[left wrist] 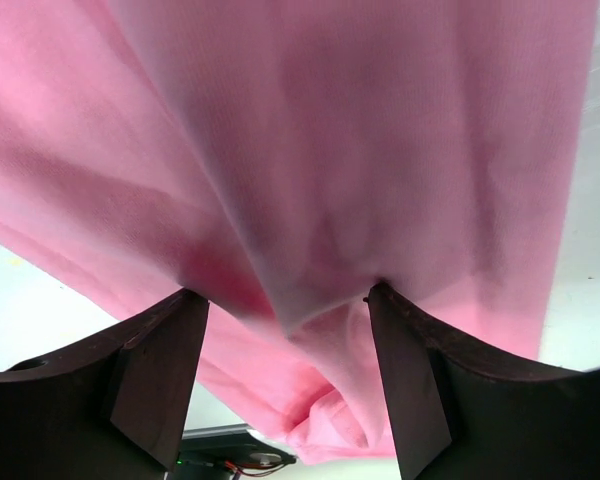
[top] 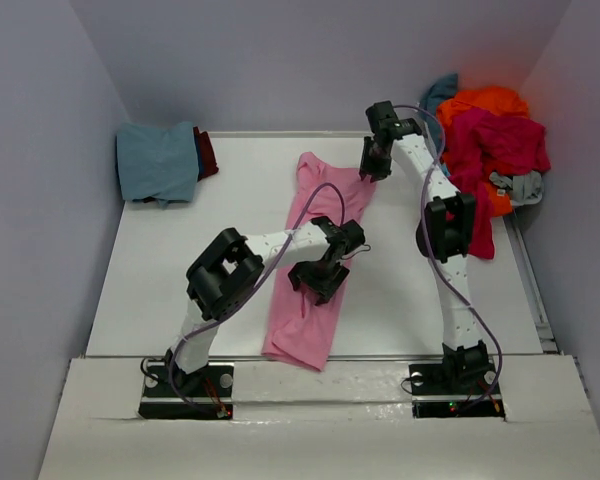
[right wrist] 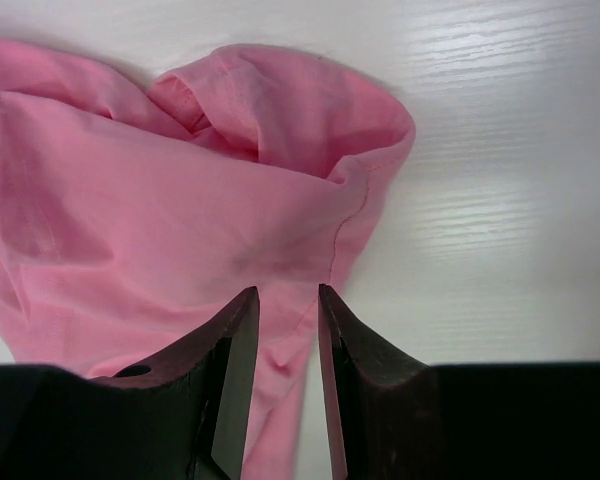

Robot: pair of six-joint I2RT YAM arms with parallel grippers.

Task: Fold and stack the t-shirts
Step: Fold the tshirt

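Progress looks early to me: only one dusty teal-blue t-shirt [top: 158, 160] lies folded at the far left corner of the counter [top: 180, 270]. A dark red cloth [top: 208, 152] peeks out just beside it and may be a second folded piece, though I cannot be sure. Off the far right corner sits an unfolded heap: an orange t-shirt [top: 485, 100] at the back, a crimson-magenta t-shirt [top: 505, 140] spilling forward, a grey t-shirt [top: 520, 185] on its right side and a teal t-shirt [top: 440, 92] at the back left, so most of the work lies ahead. The light pink t-shirt [top: 302, 330] lies in the middle of the counter as a long narrow strip running from far to near, apparently doubled lengthwise and not yet folded across. The left arm bends sharply at the elbow and reaches rightward, with the left claw [top: 320, 278] set down on the middle of the strip. Its jaws stand wide apart with a ridge of pink cloth bunched between the fingertips [left wrist: 380, 300], not clamped as far as I can see. The right arm stretches far out, wrist turned left, with the right claw [top: 370, 165] at the far right corner of the pink shirt. Its jaws stand close together with a slim gap, the hemmed edge runs into that gap, and I cannot tell whether they have bitten the cloth.
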